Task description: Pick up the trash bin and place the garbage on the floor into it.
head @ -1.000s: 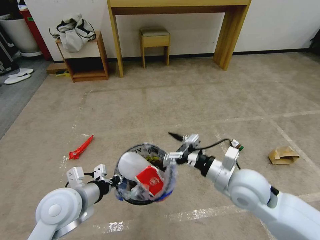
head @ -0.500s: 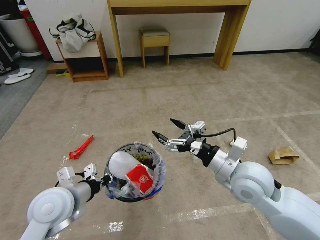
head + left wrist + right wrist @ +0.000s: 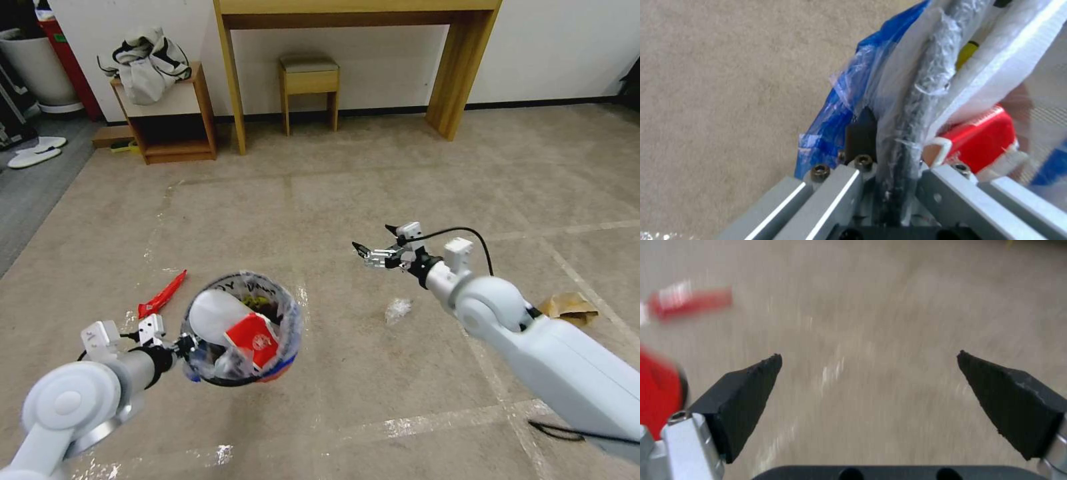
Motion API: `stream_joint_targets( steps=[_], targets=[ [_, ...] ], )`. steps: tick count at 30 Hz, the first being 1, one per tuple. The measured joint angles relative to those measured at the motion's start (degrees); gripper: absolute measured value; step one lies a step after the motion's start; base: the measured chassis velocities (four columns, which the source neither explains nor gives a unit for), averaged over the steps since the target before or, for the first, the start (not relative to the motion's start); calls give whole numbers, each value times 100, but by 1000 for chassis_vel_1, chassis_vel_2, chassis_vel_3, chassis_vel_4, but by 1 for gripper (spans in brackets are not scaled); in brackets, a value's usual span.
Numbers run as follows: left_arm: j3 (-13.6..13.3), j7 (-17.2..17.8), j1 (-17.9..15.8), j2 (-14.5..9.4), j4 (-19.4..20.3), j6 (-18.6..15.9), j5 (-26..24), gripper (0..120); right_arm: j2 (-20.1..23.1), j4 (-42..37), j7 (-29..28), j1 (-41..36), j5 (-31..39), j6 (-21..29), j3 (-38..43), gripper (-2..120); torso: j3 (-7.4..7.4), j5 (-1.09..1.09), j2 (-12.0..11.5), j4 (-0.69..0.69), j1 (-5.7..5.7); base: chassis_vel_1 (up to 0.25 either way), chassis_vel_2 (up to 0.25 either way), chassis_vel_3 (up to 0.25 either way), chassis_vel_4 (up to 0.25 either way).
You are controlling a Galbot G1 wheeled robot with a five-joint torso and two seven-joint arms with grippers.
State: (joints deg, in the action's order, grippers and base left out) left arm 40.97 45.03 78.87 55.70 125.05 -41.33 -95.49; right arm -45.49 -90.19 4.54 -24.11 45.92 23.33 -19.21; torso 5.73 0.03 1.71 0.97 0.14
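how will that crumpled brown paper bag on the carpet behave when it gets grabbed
The crumpled brown paper bag lies low and creased on the beige carpet floor, so it probably weighs little and will fold under pressure rather than stay stiff. Being flat, it is unlikely to roll. The open right pincer may need to catch a raised crease.

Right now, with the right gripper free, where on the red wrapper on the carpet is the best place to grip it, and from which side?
Likely at its narrow middle, from above, fingers closing across its width: the red wrapper lies flat and long on the floor, leaving no edge to slide under. The right gripper hangs open.
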Motion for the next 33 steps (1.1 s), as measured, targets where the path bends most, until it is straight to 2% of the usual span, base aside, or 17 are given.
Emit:
stream_joint_targets(
  steps=[1,2,4,6,7,8,9,11,12,15,18,21,27,33],
  targets=[
    [26,-18,-20,-6,-14,-3,-13,0,-111,361,66,444,8,193,-423,100,1,-4,0,0,1,0,0,0,0],
    [26,-18,-20,-6,-14,-3,-13,0,-111,361,66,444,8,193,-423,100,1,-4,0,0,1,0,0,0,0],
    [104,-72,-22,-8,-35,-20,-25,0,-526,1305,56,1413,156,658,-1475,100,0,-7,0,-8,0,0,0,0,0],
    [128,-79,-24,1,-43,-23,-25,0,-647,1615,15,1584,231,814,-1692,100,0,-4,0,-9,0,0,0,0,0],
    [143,-82,-41,9,-51,-25,-29,0,-742,1900,-59,1698,346,1056,-1825,100,1,-3,0,-9,1,0,0,0,0],
    [160,-91,-54,16,-54,-26,-34,0,-801,2121,-101,1782,501,1314,-1943,100,0,-4,0,-7,0,0,0,0,0],
    [160,-91,-54,16,-54,-26,-34,0,-801,2121,-101,1782,501,1314,-1943,100,0,-4,0,-7,0,0,0,0,0],
    [211,-113,-56,16,-52,-26,-84,0,-850,2671,-96,1906,547,1599,-2227,100,0,-2,0,-2,0,0,0,0,0],
    [211,-113,-56,16,-52,-26,-84,0,-850,2671,-96,1906,547,1599,-2227,100,0,-2,0,-2,0,0,0,0,0],
    [283,-116,-50,-8,-7,-23,-132,0,-824,3371,-33,1867,156,1617,-2307,100,-1,-3,0,0,0,0,0,0,0],
    [257,-125,-54,2,-1,-23,-135,0,-757,3660,-23,1685,113,1588,-2140,100,-1,-1,0,1,0,0,0,0,0],
    [216,-133,-42,30,-1,-23,-106,0,-737,3687,-63,1516,145,1610,-1955,100,-2,-4,0,2,-1,0,0,0,0],
    [194,-150,51,99,8,-29,-31,0,-864,3619,-276,1222,285,1670,-1651,100,-2,-3,1,-5,-1,0,0,0,0],
    [148,-183,153,187,15,-33,87,0,-1225,3878,-534,937,298,1664,-1300,100,-1,-3,1,-4,-1,0,0,0,0]
  ],
)
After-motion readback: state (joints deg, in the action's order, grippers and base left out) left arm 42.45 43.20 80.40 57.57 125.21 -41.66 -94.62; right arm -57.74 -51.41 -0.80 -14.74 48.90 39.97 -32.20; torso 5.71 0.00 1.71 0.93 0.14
